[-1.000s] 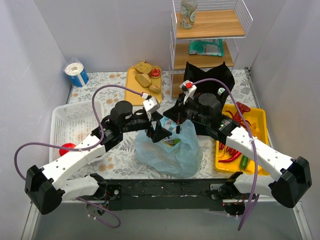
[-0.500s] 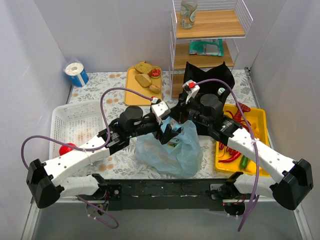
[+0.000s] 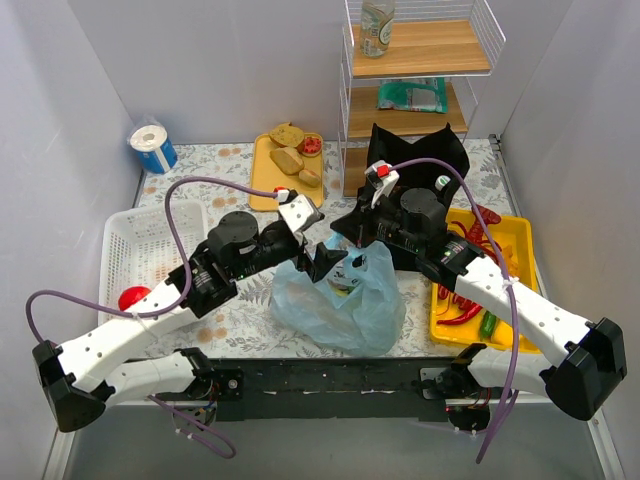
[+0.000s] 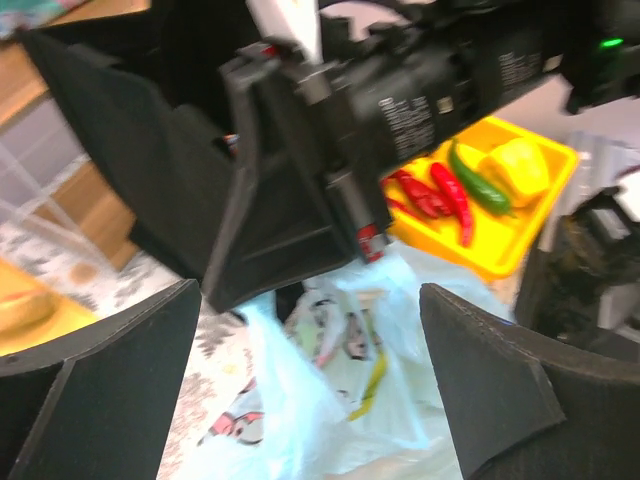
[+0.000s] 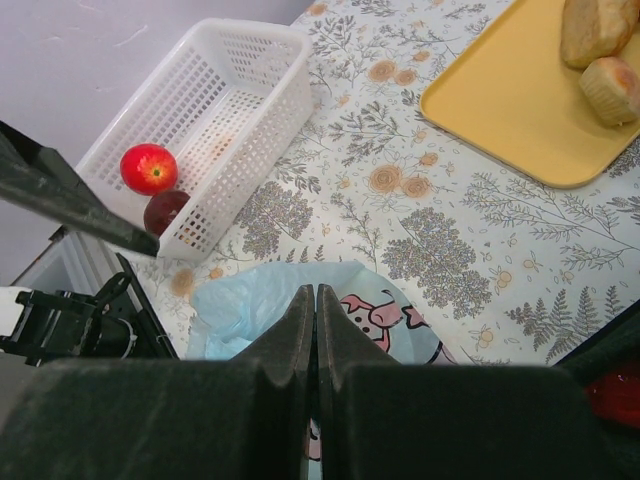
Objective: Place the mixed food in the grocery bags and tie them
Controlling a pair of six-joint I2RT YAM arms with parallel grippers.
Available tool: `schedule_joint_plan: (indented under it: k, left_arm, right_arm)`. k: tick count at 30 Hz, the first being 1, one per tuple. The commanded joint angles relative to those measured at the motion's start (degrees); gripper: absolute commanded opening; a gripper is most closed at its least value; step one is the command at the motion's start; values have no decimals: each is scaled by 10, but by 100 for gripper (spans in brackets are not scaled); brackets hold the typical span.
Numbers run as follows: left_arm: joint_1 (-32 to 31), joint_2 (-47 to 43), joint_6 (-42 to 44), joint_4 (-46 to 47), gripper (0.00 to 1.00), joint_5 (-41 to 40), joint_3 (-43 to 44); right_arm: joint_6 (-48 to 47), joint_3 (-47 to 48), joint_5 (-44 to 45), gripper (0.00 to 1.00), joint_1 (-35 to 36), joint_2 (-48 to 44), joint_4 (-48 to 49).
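Shows 1 light-blue bag, crumpled, translucent, pig-printed; left gripper spread wide, right gripper pressed closed.

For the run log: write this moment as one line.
left gripper: open, over blue bag | right gripper: shut on bag rim | bag: untied

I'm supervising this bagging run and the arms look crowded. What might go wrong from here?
The open left gripper sits close beside the shut right gripper above the light-blue bag; they may collide. The right gripper seems to pinch only thin plastic, which might slip or tear.
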Motion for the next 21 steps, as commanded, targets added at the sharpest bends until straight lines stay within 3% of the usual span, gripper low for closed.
schedule_joint_plan:
  k: [1,5,11,17,21]
  left_arm:
    - [-1,21,-28,-5,89,109,25]
    - [-2,42,-56,16,84,162,20]
    - [-2,54,-62,20,79,167,15]
    - [-2,73,-65,26,61,150,11]
    - [-2,91,-66,27,34,124,11]
  right_arm:
    - [6,0,-1,1,2,-7,16]
    - [7,1,3,1,2,-8,13]
    - [7,2,10,1,2,-10,10]
    - [7,1,11,1,2,-11,8]
    - [4,-3,19,1,2,-22,-1]
